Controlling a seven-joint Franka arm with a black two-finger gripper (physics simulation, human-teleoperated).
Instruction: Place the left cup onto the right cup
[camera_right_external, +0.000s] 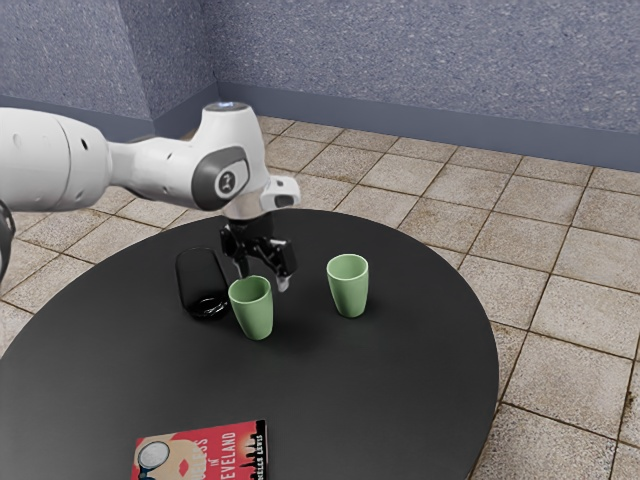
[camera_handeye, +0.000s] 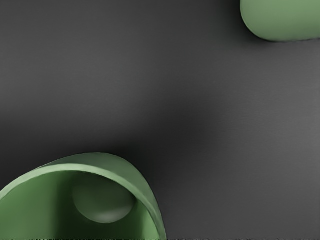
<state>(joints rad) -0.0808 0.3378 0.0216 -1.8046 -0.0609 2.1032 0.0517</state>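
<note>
Two green cups stand upright on the round black table (camera_right_external: 400, 360). The left cup (camera_right_external: 252, 306) is directly under my hand, and its open mouth (camera_handeye: 85, 200) fills the near edge of the wrist view. The right cup (camera_right_external: 348, 285) stands apart, toward the exterior view's right, and its side (camera_handeye: 280, 20) is in the wrist view's corner. My gripper (camera_right_external: 265, 270) hangs just above and slightly behind the left cup's rim. It is open, its black fingers (camera_right_external: 286, 266) spread, and nothing is held between them.
A black cup (camera_right_external: 200, 284) lies on its side just to the exterior view's left of the left cup, close to my hand. A red-covered book (camera_right_external: 200, 455) lies at the table's front edge. Tiled floor surrounds the table.
</note>
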